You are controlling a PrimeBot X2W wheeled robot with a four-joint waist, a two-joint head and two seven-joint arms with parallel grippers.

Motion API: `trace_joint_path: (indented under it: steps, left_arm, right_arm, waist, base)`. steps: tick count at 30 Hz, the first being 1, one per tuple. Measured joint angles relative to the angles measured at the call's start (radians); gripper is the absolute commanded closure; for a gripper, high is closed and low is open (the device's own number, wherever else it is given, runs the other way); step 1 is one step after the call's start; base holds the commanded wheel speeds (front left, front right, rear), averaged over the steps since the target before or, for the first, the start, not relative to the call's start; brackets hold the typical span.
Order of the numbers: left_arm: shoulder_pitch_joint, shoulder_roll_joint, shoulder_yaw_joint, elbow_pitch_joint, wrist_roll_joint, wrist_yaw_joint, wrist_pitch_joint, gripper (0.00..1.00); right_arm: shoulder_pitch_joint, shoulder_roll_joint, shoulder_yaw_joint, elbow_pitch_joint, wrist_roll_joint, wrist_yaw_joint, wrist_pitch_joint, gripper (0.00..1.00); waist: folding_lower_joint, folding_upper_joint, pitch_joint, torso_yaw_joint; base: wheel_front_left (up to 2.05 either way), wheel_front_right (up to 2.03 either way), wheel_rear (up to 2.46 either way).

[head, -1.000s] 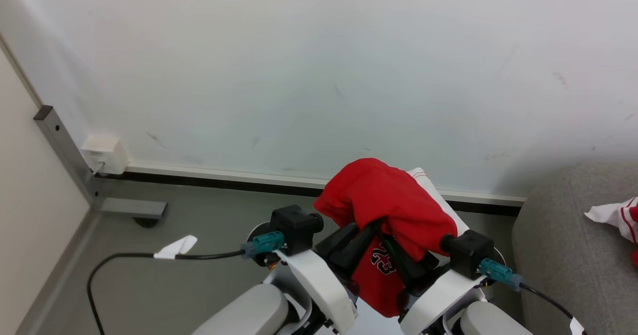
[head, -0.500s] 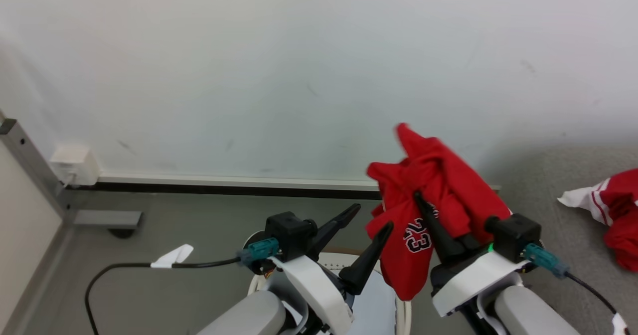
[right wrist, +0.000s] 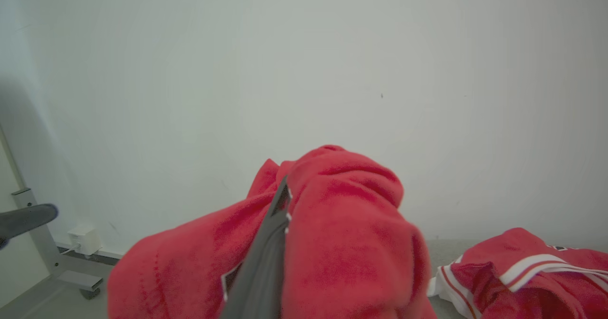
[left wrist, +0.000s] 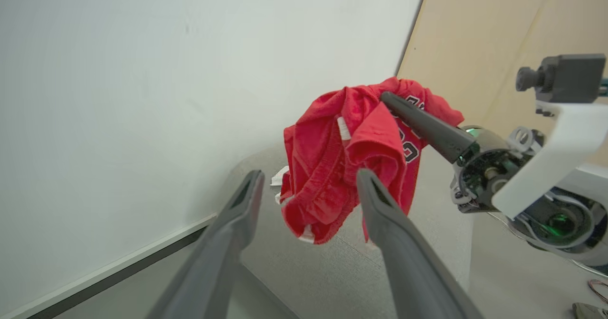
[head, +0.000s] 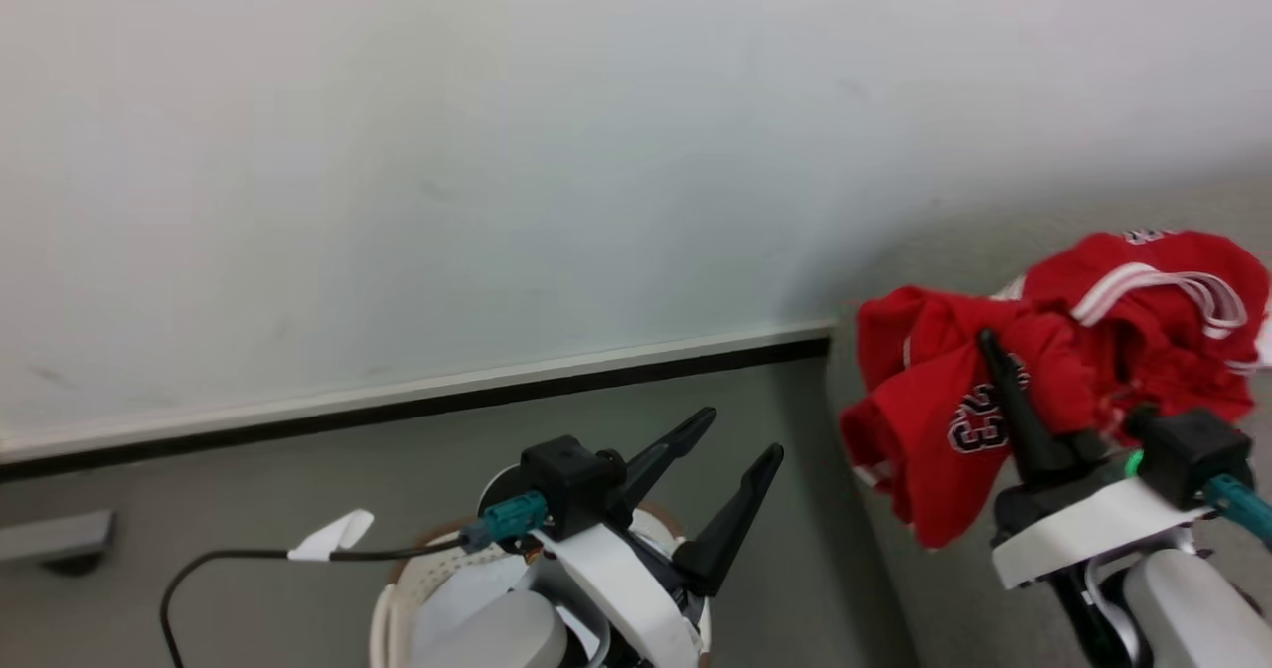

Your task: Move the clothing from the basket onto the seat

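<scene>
The right gripper is clamped on a red garment hanging at the edge of the grey seat, near another garment lying there; the left gripper stands spread, empty, over the basket. Let go here, the fabric could slip to the floor — it overhangs. Pale wall behind.

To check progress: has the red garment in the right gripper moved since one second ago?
Yes, rightward: the red garment was left of the grey sofa, and now it hangs over its left edge.

red clothing bunched over grey seat
</scene>
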Motion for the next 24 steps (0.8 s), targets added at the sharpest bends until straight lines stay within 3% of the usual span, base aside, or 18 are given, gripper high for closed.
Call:
trace_joint_path:
  steps: [14,19,24]
  left_arm:
    - [-0.002,0.001,-0.010,-0.001,0.068,-0.030,-0.026,0.00]
    - [-0.001,-0.004,-0.004,0.011,0.090,-0.035,-0.029,0.00]
    - [-0.005,-0.009,-0.007,0.015,0.104,-0.044,-0.030,0.00]
  right_arm:
    - [0.128,-0.029,-0.220,-0.183,-0.088,0.000,0.000,1.00]
    - [0.154,-0.019,-0.241,-0.223,-0.100,0.000,0.014,1.00]
    - [0.159,-0.011,-0.270,-0.244,-0.102,0.000,0.017,1.00]
  waist:
    - [0.0000,0.0000,0.039,-0.247]
    - [0.0000,0.0000,0.056,-0.288]
    - [0.0000,0.0000,0.073,-0.287]
  base:
    - [0.00,0.00,0.00]
    - [0.00,0.00,0.00]
    - [0.00,0.00,0.00]
